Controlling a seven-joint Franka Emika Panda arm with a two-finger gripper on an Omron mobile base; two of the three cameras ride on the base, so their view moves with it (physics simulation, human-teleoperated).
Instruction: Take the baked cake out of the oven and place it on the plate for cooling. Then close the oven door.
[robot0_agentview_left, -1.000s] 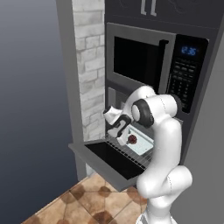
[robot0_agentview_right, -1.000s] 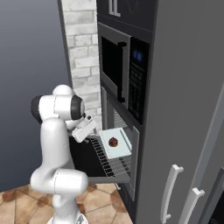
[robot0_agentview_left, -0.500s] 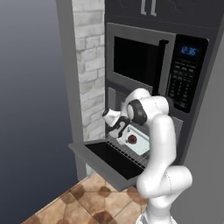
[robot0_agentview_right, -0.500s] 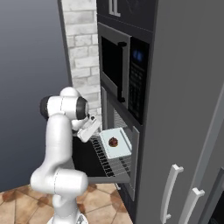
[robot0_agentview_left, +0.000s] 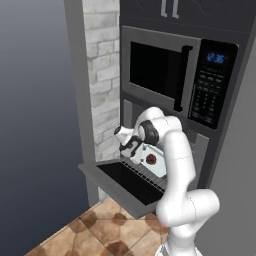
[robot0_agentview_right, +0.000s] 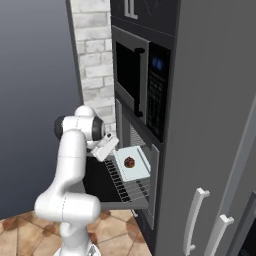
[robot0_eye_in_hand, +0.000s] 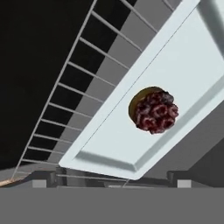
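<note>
Standing by: a tall dark grey cabinet wall (robot0_agentview_right: 210, 100) with a strip of pale grey brick (robot0_agentview_left: 102, 75) on its left side.
Floor: brown stone tiles (robot0_agentview_left: 100, 230) in mottled diamond shapes, matte.
Wall units: a microwave (robot0_agentview_left: 180, 75) with a dark window, a vertical black handle, a keypad and a blue display sits directly above the oven (robot0_agentview_right: 132, 150).
Neighbours: white curved handles (robot0_agentview_right: 192, 220) on the grey doors to the right of the oven.
Oven door: the oven door (robot0_agentview_left: 125, 182) is dropped fully down, lying flat and level, grey frame around a dark glass panel.
Rack: a thin wire rack (robot0_eye_in_hand: 65, 87) of straight parallel bars is pulled out over the open door.
Tray: a flat, pale, rectangular tray (robot0_eye_in_hand: 127, 140) with a raised rim rests on the rack, at the mouth of the oven.
Cake: the cake (robot0_eye_in_hand: 153, 110) is small and round, brown base, lumpy dark red top; it sits near the middle of the tray.
Gripper: the gripper (robot0_agentview_left: 131, 148) hangs over the open door just in front of the tray; its fingers are hard to make out, but they seem spread wide with nothing between them, clear of the cake.
Arm: smooth white shell with dark joints, bent down toward the oven opening.
</note>
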